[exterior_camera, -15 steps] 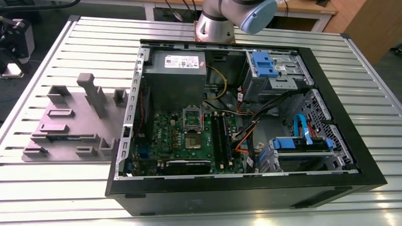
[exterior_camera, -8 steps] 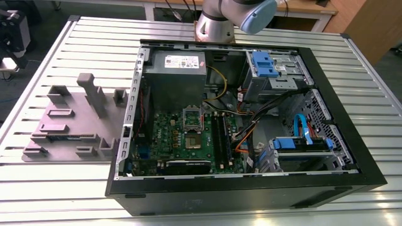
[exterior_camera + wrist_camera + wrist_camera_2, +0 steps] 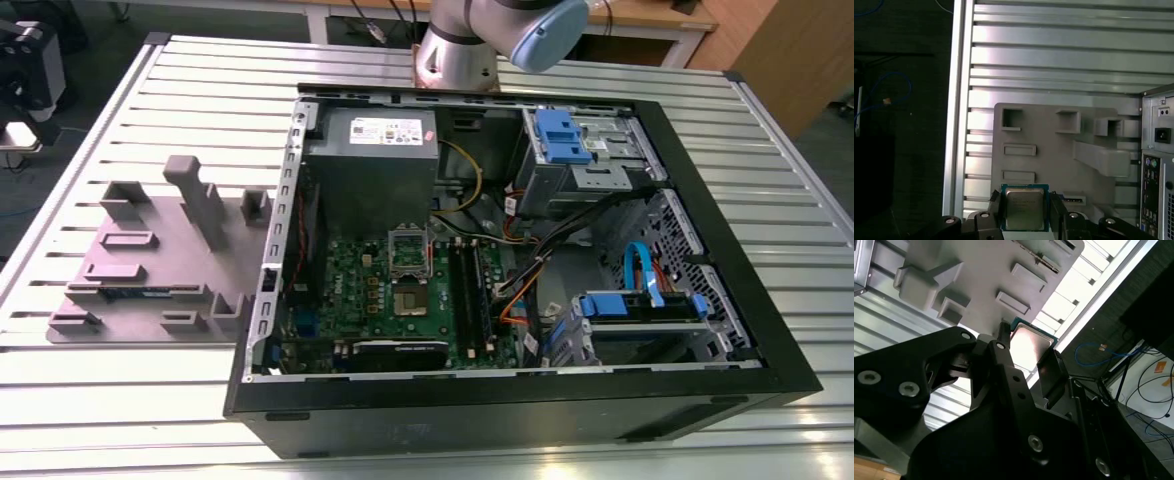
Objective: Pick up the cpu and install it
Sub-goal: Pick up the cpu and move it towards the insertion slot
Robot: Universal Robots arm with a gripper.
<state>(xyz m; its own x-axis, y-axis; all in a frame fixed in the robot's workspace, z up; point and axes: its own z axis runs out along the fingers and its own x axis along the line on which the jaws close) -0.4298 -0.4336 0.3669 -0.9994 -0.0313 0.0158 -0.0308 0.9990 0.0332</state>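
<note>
At the wrist, the fingers (image 3: pixel 1056 211) are closed on the cpu (image 3: pixel 1024 207), one pad on each of two opposite edges, with its pale metal top facing the first wrist camera. I read the edge hold as deliberate, since it keeps the pads off both faces. In the second wrist view the cpu (image 3: pixel 1030 346) sits pinched between the fingers (image 3: pixel 1052 371) with open air around it. The grey fixture tray (image 3: pixel 1054 150) lies well beyond the chip, so I judge the chip is off its nest and held in the air.

Taking the exterior view as a dial, the tray (image 3: pixel 147 262) lies at nine o'clock on the slatted worktop (image 3: pixel 160 400), just beside the open computer case (image 3: pixel 534 425). On the green motherboard (image 3: pixel 350 290) inside, the socket (image 3: pixel 411 300) sits near the dial's centre. Its metal frame (image 3: pixel 407 245) looks swung open at twelve o'clock of it, leaving the seat bare for the chip. The arm (image 3: pixel 467 45) stands at twelve o'clock, behind the case.
</note>
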